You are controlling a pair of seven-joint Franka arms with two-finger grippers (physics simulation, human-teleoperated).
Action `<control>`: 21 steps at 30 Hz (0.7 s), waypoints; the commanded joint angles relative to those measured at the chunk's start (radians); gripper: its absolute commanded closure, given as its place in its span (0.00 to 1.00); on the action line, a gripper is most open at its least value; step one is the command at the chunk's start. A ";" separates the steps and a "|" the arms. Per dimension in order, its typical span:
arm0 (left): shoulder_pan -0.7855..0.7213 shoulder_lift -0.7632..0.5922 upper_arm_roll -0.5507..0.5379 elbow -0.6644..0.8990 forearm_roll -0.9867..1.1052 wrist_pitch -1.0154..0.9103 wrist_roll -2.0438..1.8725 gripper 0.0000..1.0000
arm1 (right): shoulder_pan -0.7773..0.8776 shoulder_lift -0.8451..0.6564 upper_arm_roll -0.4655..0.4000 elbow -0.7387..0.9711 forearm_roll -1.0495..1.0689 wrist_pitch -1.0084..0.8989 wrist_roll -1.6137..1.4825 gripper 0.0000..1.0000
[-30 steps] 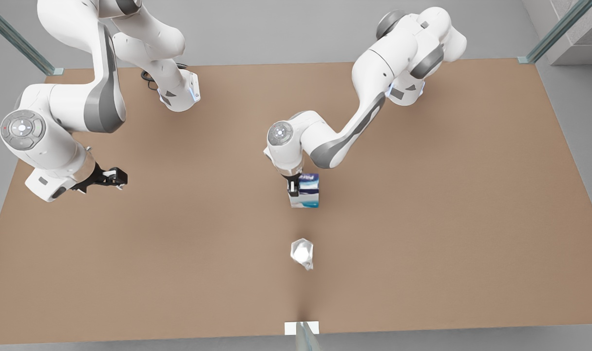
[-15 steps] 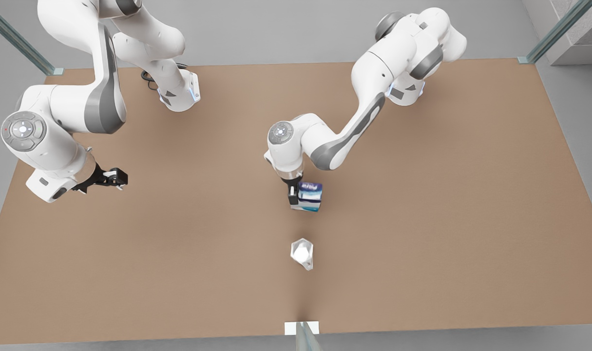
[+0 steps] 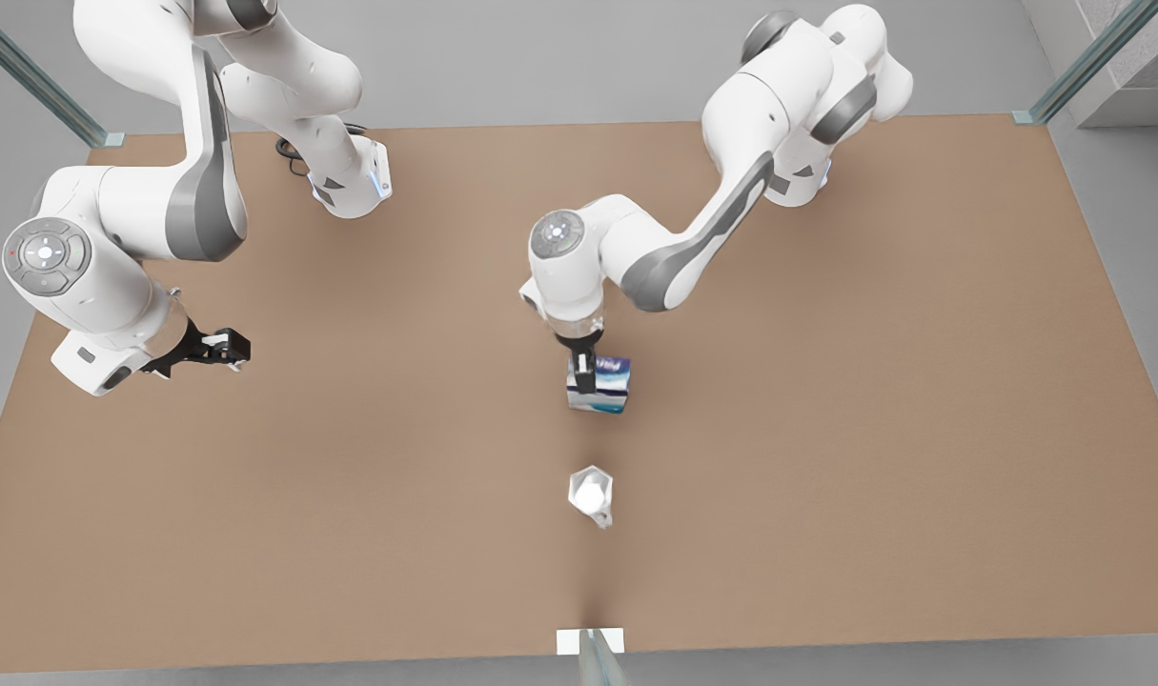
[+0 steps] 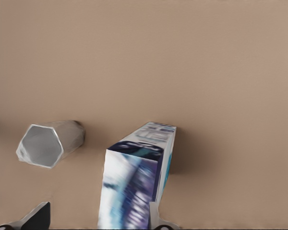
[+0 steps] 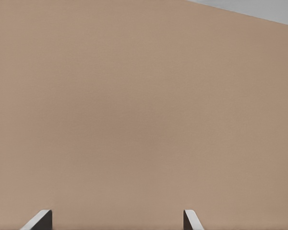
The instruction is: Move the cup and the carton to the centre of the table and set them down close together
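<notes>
carton: the small rectangular white, dark blue and teal printed carton (image 3: 599, 385) is standing near the middle of the large flat light-brown bench (image 3: 874, 400), leaning slightly; in the left wrist view the carton (image 4: 137, 179) is sitting between the pincer fingers.
cup: the small shiny silver-grey metal cup with a hexagonal rim (image 3: 591, 495) is resting on the bench between the carton and the bench's near edge, close to the carton but apart from it; in the left wrist view the cup (image 4: 48, 143) is showing its open mouth.
left pincer: the left pincer (image 3: 583, 370) is reaching down over the carton, its fingers (image 4: 156, 218) spread wider than the carton, one finger against the carton's side and the other well clear of it, so it is not clamping the carton.
right pincer: the right pincer (image 3: 224, 347) is waiting above the bench near the edge at the front view's left, fingers (image 5: 38, 220) spread wide apart and gripping nothing.
</notes>
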 commanded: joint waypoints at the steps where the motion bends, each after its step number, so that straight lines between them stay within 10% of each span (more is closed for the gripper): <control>1: 0.015 -0.014 0.000 0.001 -0.050 -0.003 0.000 0.00 | -0.001 0.000 0.000 0.000 0.000 0.000 0.000 0.00; 14: 0.560 -0.141 0.032 -0.068 -0.091 -0.116 -1.008 0.00 | -0.001 0.000 0.000 0.000 0.000 0.001 -0.002 0.00; 21: 0.603 -0.227 0.172 -0.155 -0.267 -0.095 -0.638 0.00 | -0.007 -0.002 0.001 0.000 0.002 0.001 -0.002 0.00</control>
